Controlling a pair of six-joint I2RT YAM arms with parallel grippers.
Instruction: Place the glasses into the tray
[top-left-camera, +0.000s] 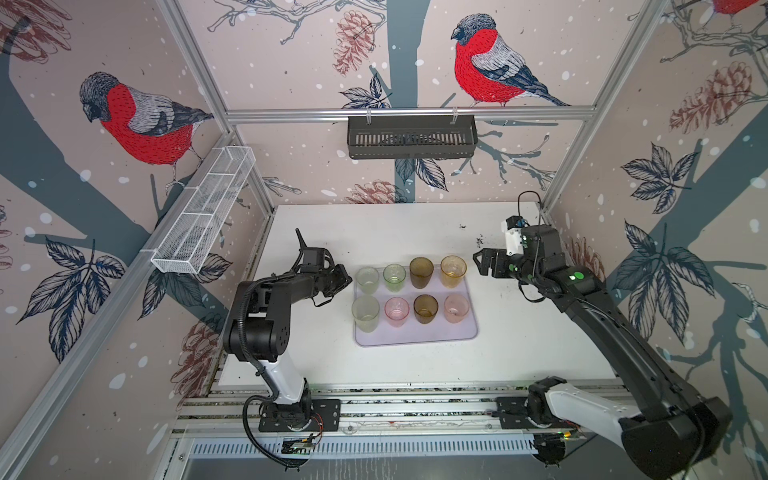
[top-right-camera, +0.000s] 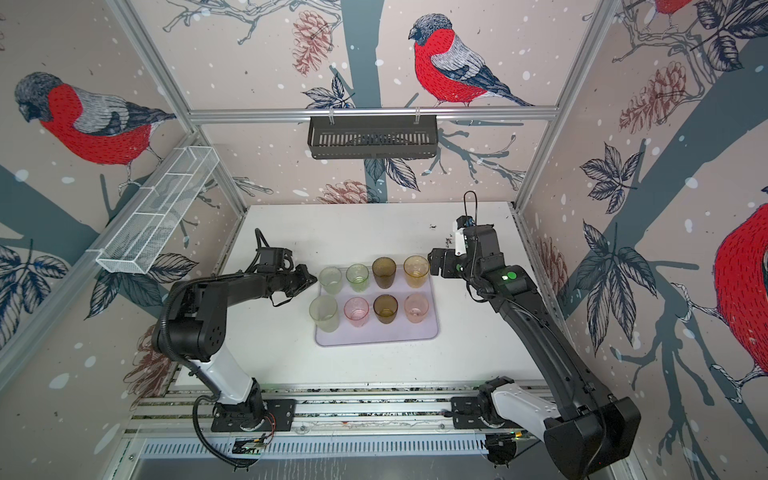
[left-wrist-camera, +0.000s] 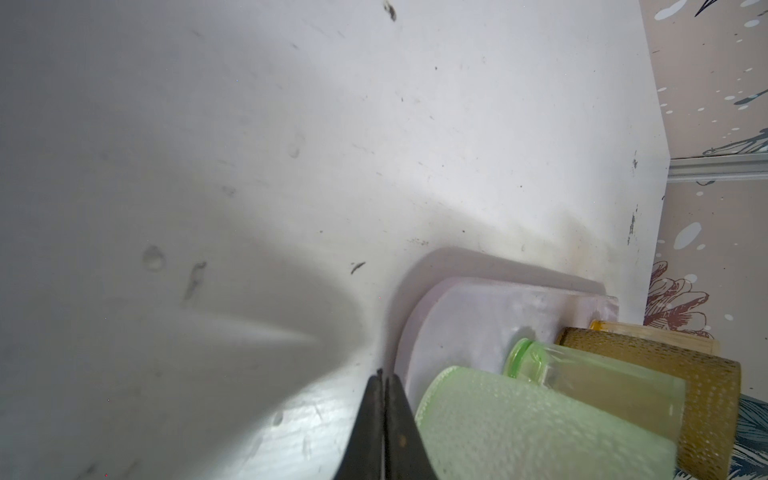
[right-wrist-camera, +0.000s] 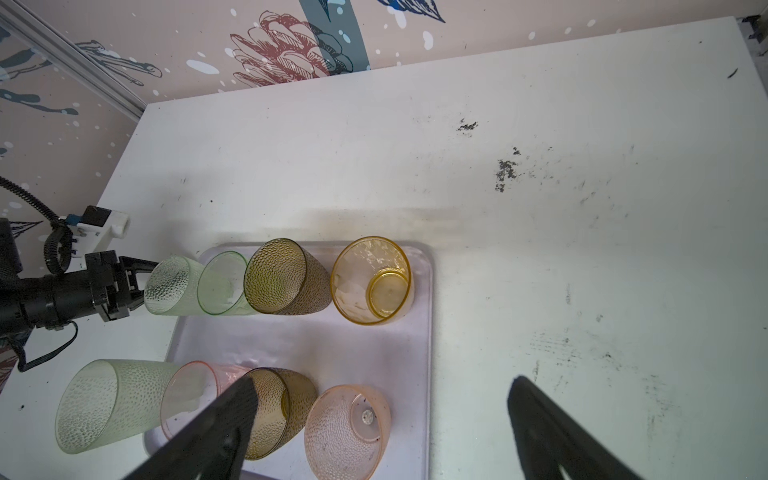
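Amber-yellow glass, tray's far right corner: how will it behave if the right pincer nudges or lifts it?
Probably tips easily: the amber-yellow glass stands upright, base narrower than its rim. Likely light, since the wall looks thin and translucent. Its taper may let it slip downward in a side pinch.

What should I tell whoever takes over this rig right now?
Left gripper: fingers shut, empty, close beside the far-left pale green glass.
Right gripper: open, empty, hovering beside the tray's far right corner.
Glasses: all eight stand upright on the tray, two rows of four.
Done: placing looks complete. Left: probably only backing both grippers away.
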